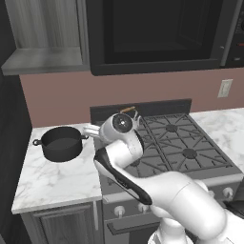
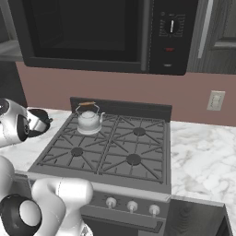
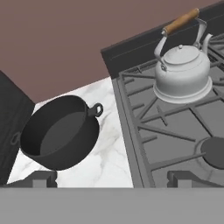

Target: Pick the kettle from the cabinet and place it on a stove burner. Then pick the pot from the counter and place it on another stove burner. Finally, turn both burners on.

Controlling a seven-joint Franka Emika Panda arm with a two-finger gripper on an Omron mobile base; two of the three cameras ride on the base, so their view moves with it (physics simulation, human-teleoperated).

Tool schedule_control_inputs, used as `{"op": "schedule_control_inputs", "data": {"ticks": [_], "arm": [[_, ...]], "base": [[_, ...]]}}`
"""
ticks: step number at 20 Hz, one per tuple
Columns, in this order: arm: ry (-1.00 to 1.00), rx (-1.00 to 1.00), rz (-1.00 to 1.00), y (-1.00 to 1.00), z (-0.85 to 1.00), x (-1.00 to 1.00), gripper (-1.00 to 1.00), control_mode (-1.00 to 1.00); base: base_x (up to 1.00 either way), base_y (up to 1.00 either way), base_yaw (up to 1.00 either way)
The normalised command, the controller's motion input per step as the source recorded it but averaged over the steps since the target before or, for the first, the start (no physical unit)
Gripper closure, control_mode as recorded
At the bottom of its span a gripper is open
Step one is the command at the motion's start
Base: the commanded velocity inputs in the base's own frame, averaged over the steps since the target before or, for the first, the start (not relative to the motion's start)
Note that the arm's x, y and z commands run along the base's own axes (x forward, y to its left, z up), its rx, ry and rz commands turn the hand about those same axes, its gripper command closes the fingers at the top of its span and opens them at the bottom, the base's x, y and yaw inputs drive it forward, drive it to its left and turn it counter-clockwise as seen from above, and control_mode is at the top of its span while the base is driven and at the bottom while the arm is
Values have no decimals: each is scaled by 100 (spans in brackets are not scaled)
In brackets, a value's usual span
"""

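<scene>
Two vessels — kettle [image 3: 183, 72] on rear-left burner, pot [image 3: 59, 132] on counter [image 3: 109, 153]

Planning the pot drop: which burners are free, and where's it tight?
Free: both front burners and the rear right one. Crowded: rear left, under the kettle. Bare counter in front of the pot; the open gripper hovers to the pot's right.
</scene>
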Motion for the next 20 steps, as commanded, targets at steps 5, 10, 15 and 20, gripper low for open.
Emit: {"op": "schedule_control_inputs", "data": {"ticks": [5, 10, 15, 20], "arm": [[10, 4, 0, 26, 0, 11, -100, -100], [6, 2, 0, 21, 0, 14, -100, -100], [0, 0, -1, 25, -2, 7, -100, -100], [0, 0, -1, 19, -9, 1, -100, -100]], "base": [[0, 0, 0], [0, 0, 0], [0, 0, 0], [0, 0, 0]]}}
